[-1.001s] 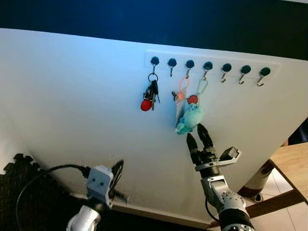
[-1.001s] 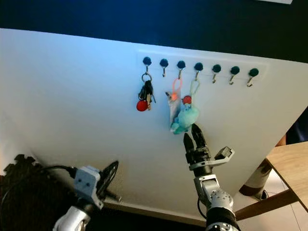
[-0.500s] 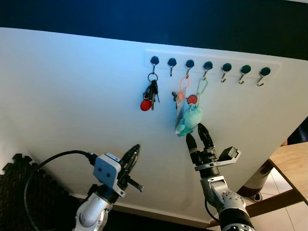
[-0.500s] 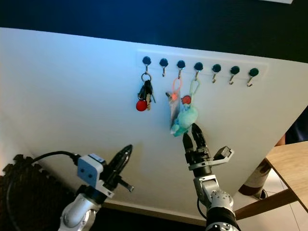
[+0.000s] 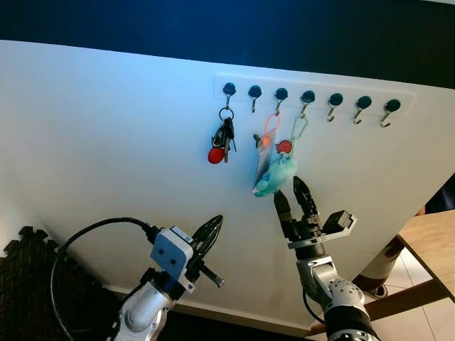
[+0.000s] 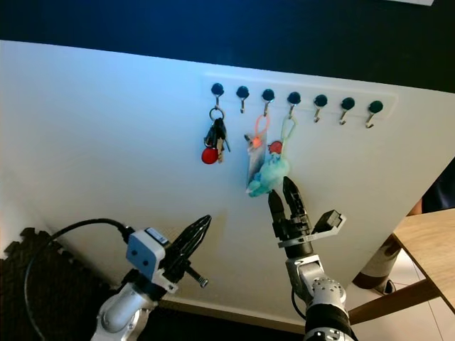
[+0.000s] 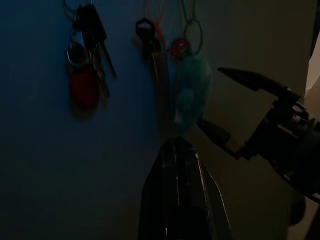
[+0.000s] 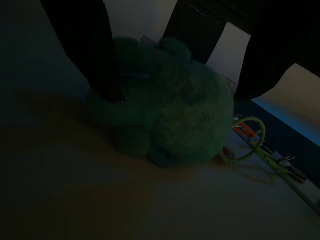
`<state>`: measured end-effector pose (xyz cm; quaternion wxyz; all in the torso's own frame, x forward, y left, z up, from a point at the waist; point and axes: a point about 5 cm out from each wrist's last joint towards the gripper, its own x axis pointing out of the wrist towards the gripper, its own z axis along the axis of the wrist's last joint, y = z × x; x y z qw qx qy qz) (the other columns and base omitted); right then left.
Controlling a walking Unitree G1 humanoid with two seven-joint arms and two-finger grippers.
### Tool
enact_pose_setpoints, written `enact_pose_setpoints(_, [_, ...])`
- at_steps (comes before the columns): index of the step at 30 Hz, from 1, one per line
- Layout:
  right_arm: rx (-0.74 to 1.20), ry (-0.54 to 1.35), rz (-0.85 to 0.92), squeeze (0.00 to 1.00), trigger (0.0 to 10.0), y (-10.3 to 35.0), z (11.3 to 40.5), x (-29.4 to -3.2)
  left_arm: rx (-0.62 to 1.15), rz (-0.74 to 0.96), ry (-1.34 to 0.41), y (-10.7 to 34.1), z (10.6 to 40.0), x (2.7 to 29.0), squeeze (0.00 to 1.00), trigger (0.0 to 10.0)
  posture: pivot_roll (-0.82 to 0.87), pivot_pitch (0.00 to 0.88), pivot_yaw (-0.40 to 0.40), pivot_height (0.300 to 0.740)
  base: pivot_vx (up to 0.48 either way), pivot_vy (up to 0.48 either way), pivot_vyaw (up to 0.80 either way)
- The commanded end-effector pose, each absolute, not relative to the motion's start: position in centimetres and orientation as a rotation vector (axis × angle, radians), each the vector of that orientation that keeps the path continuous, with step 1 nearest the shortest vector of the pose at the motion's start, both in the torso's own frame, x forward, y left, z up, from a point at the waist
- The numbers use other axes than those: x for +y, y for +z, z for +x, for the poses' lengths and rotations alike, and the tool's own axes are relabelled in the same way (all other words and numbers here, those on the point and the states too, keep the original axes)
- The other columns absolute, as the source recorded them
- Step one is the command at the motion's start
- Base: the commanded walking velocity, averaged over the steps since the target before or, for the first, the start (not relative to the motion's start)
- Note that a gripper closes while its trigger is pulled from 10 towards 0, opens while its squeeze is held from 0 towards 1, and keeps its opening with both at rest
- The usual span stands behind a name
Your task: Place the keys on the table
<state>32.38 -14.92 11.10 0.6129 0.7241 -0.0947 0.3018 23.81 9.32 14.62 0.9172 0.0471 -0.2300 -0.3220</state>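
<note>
Keys with the plush hang on their hook; my right gripper is spread just short of the plush, left gripper closed. Nothing is on the desk.

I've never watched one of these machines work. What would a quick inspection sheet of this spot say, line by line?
Surface: white wall with a hook rail; wooden table corner at right.
Job's things: red-tag keys on the first hook; teal plush keyring and orange-loop key on middle hooks.
Clutter: nothing seen.
Grippers: right end effector open, fingers just short of the plush; left end effector shut, raised, apart from the keys.
Cables: black cable looping from the left wrist.
Surroundings: dark foam mat, tiled floor.
</note>
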Motion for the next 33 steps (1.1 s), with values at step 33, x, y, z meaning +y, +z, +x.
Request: enact_pose_setpoints(33, [-0.175, 0.705, 1.798, 0.0, 10.0, 10.7, 33.2, -13.3, -0.479, 0.165, -0.654, 14.8, 23.5, 9.9, 0.0, 10.0, 0.18, 0.088, -0.078, 0.74, 0.0, 0.0, 0.0])
